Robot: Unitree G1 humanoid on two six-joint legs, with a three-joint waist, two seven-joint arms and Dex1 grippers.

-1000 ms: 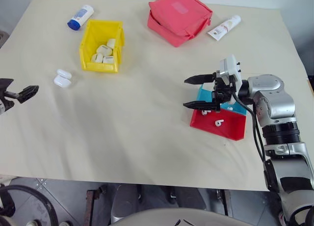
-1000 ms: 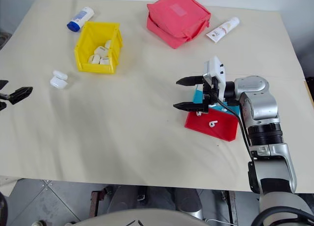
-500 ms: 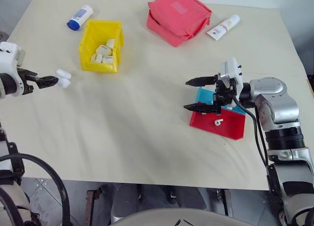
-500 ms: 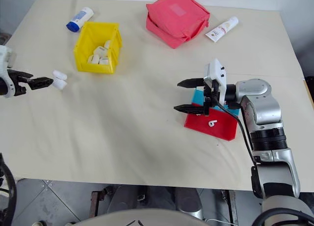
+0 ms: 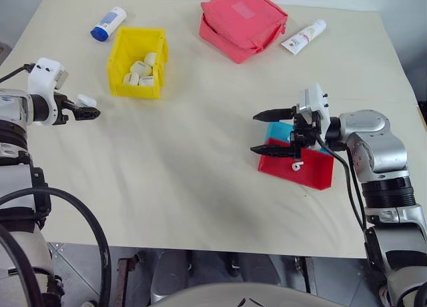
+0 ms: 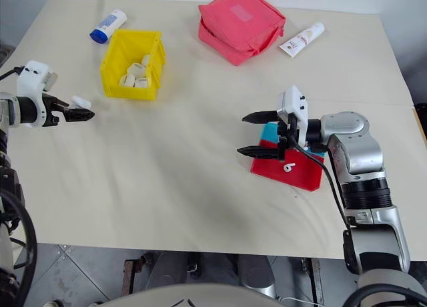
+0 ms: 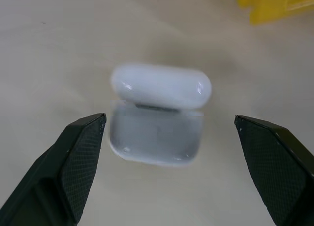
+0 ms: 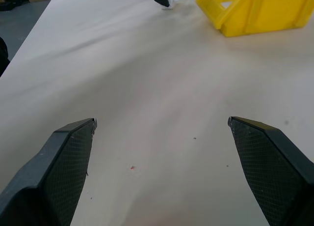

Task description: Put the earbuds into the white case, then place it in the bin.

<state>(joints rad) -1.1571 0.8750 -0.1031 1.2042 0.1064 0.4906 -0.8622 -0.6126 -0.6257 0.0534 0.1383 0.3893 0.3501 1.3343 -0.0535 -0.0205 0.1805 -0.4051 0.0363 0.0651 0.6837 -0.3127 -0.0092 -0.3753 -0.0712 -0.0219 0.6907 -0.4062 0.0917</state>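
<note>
Fingers of both grippers spread and empty, white case [image 7: 156, 115] unlabelled, tubes' print unreadable.

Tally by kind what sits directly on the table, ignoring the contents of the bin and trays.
Tubes: 2, blue-capped tube, white-capped tube
Trays: 2, red tray, blue tray
Yellow bin: 1
Red pouch: 1
Open white case: 1
Total: 7

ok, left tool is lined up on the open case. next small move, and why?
Probably ease the left tool forward a little, then close. Its fingers stand open either side of the white case without touching it, and the case sits lid-up on the table, not yet between the tips. That's a judgement.
</note>
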